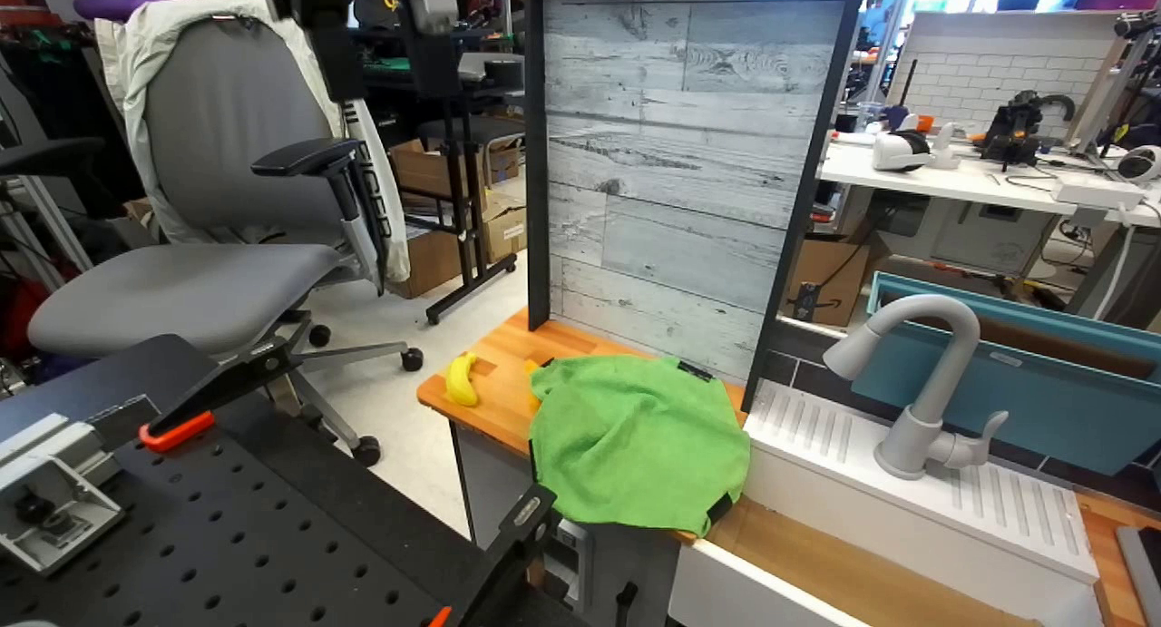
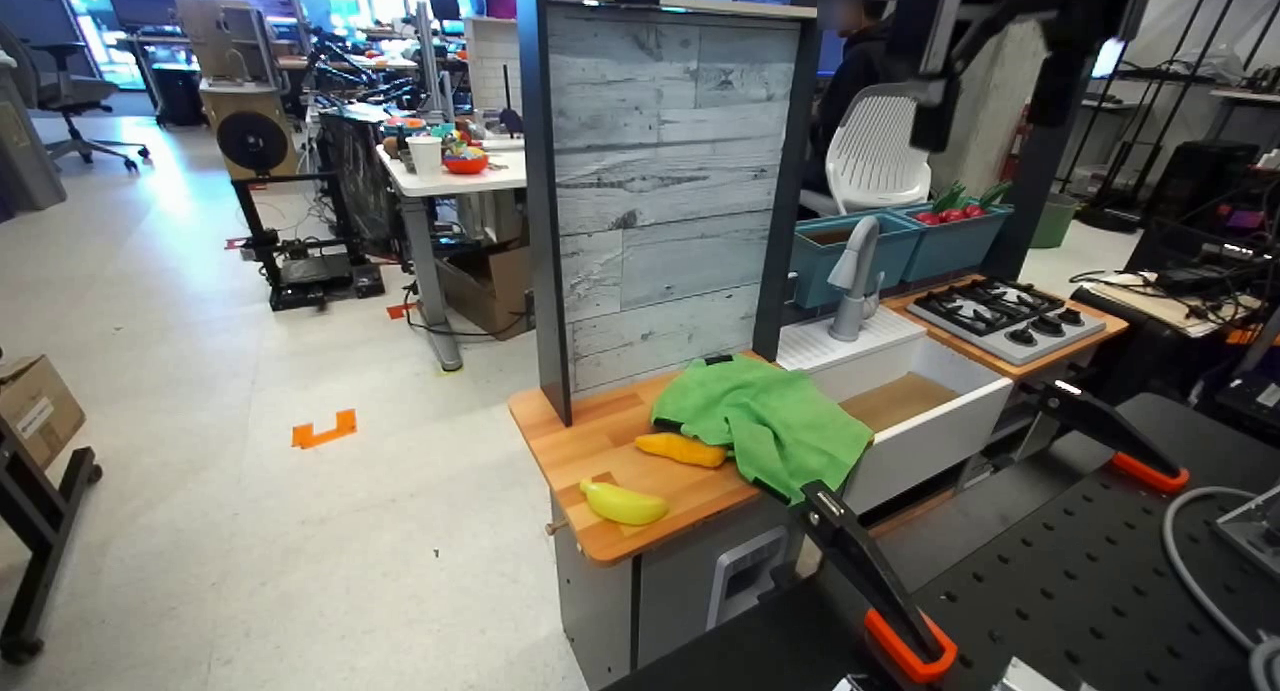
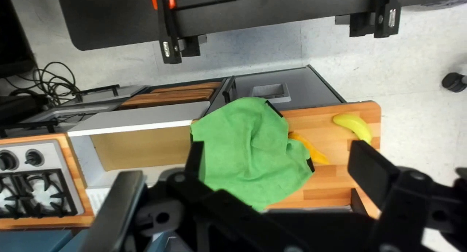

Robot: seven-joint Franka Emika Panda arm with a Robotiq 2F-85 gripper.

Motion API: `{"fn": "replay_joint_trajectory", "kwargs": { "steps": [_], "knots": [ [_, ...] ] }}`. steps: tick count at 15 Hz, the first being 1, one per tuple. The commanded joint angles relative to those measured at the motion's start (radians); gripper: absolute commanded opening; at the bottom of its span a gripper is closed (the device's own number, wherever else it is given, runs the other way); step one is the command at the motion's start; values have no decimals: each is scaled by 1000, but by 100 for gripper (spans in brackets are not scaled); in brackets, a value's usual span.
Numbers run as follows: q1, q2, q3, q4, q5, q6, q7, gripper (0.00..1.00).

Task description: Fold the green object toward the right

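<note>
The green cloth [image 1: 639, 441] lies wrinkled on the orange-brown wooden board [image 1: 499, 355], hanging a little over its front edge and beside the sink. It shows in both exterior views [image 2: 765, 416] and the wrist view [image 3: 248, 150], with black patches along its edge. My gripper [image 3: 279, 150] is open and empty, its fingers wide apart high above the board. In both exterior views it [image 1: 390, 83] [image 2: 990, 131] is at the top, well above and apart from the cloth. An orange-yellow toy [image 2: 682, 448] lies at the cloth's edge, partly covered in an exterior view [image 1: 532, 386].
A yellow toy banana [image 2: 625, 503] lies near the board's outer end. A grey wood-pattern panel [image 1: 671, 155] stands upright behind the board. A white sink [image 2: 940, 421] with a grey faucet [image 1: 925, 400], a teal basin [image 1: 1025, 382] and a stove [image 2: 1005, 311] are beside it. Black clamps [image 2: 870, 571] stick out in front.
</note>
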Motion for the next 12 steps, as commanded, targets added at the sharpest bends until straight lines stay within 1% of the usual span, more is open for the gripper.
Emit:
{"fn": "replay_joint_trajectory", "kwargs": {
  "steps": [1,3,4,5,7,8,11,12],
  "knots": [
    [12,259,-2,135,20,102,19,100],
    [30,376,-10,202,47,153,7,100],
    [37,424,-12,240,44,149,14,100],
    [38,310,-25,147,21,136,9,100],
    [52,398,-31,209,29,140,7,100],
    [55,420,-33,226,31,140,6,100],
    [56,431,-34,239,32,140,6,100],
    [57,437,-37,232,47,181,26,100]
  ]
}}
